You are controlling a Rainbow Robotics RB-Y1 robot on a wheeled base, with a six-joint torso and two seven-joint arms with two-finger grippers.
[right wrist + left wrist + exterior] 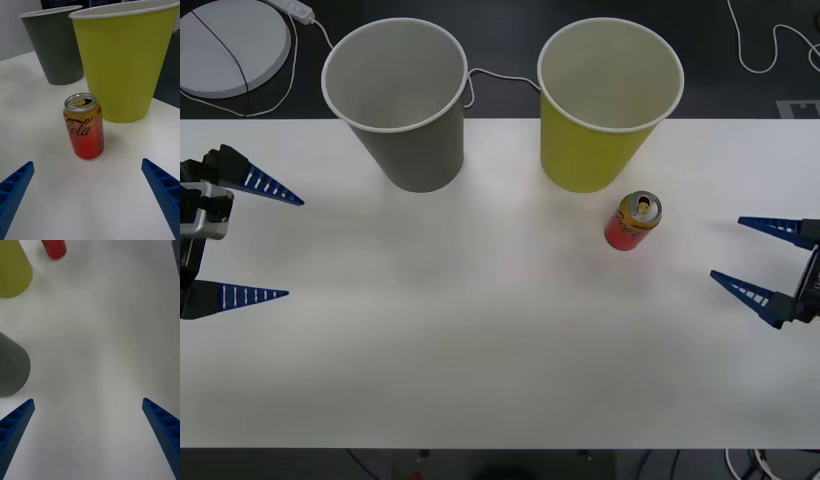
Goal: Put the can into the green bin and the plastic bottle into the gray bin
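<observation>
Two cup-shaped bins stand upright at the far edge of the white table (480, 340). The gray bin (402, 110) is on the left, the green bin (600, 110) on the right, apart with a gap between them. Both show pale insides with nothing visible in them.

The can (633, 221) stands upright on the table just near of the green bin's base, slightly right of it, close but not touching. Silver lid up, tab opening visible, red-orange body with script lettering in the right wrist view.

Right gripper (765, 260) sits at the right table edge, fingers spread wide, holding nothing, pointed left toward the can. The table between it and the can is bare. In its wrist view the can (84, 126) sits centred between the fingers, green bin (123, 60) right behind it, gray bin (56, 45) farther off.

Left gripper (265, 242) is at the left table edge, fingers spread wide too, nothing held. Its wrist view shows bare tabletop ahead, with the gray bin (11, 367) nearer it, then the green bin (13, 270) and the can (54, 248).

Wide open tabletop across the near half and middle. Behind the far edge: a white round disc (225, 45) at far left and white cables (500, 78) running behind the bins.
</observation>
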